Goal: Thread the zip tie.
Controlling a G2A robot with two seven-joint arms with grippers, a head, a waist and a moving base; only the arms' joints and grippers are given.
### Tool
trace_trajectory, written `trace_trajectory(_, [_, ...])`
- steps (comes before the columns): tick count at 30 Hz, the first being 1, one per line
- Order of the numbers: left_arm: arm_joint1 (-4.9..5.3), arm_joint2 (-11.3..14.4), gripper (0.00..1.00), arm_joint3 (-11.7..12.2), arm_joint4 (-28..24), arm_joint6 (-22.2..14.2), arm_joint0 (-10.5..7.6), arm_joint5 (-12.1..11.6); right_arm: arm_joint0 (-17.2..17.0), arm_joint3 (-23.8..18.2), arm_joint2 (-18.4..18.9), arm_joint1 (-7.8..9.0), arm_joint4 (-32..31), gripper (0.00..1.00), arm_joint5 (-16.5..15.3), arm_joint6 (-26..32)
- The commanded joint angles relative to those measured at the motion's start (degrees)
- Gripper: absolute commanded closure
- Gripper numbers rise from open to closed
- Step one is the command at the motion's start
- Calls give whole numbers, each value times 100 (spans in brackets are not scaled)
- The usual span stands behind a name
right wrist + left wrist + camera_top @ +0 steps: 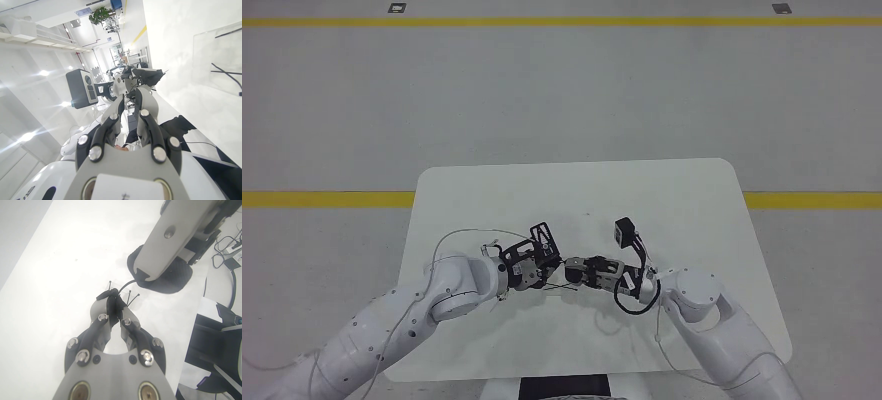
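Left gripper [113, 296], above the near-side middle of the table [682, 200], is clamped tight on the zip tie [125, 285]. Tie arcs rightward above the table to the right gripper [130, 93]. That gripper stands narrowly parted, contact with the tie unconfirmed. Spare ties [225, 73] lie flat on the table.

- The zip tie [124, 286] is plain black.
- The left gripper [113, 302] has grey fingers, black pads and silver rivets.
- The counter [682, 200] is plain white.
- The floor [542, 100] beyond the counter is pale grey, crossed by yellow stripes [562, 21].
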Motion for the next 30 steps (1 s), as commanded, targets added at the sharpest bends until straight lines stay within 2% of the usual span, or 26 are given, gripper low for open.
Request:
trace_trajectory(1, [0,0,100,0,0,0,0,0,15,17,-13,0,7,86,0,-1])
trace_trajectory(14, [0,0,100,0,0,0,0,0,133,134,-122,-8,58,84,-3,-31])
trace_trajectory(19, [0,0,100,0,0,0,0,0,149,146,-141,-6,60,89,-22,-51])
trace_trajectory(23, [0,0,100,0,0,0,0,0,148,141,-147,-1,60,99,-32,-62])
trace_trajectory(30, [0,0,100,0,0,0,0,0,132,127,-139,14,-6,100,-26,-96])
